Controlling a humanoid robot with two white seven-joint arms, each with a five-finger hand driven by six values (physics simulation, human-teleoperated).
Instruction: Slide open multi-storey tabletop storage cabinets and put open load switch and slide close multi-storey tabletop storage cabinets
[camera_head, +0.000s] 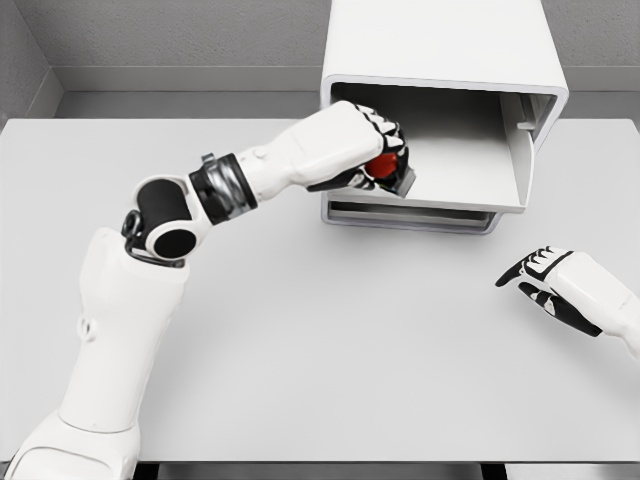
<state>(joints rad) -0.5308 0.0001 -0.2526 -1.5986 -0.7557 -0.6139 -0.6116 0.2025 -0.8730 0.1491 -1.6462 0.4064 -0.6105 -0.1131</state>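
A white multi-storey storage cabinet (440, 45) stands at the back right of the table, its upper drawer (470, 165) slid out toward me. My left hand (372, 150) reaches over the drawer's left front corner, fingers shut on the load switch (386, 168), a small grey block with a red knob. The switch hangs at the drawer's front rim, partly hidden by my fingers. My right hand (548, 280) rests low over the table at the right, fingers loosely curled and holding nothing.
The grey table (320, 340) stretches wide in front of the cabinet. A lower drawer (410, 215) sits shut beneath the pulled-out one. Grey walls close the scene behind the table.
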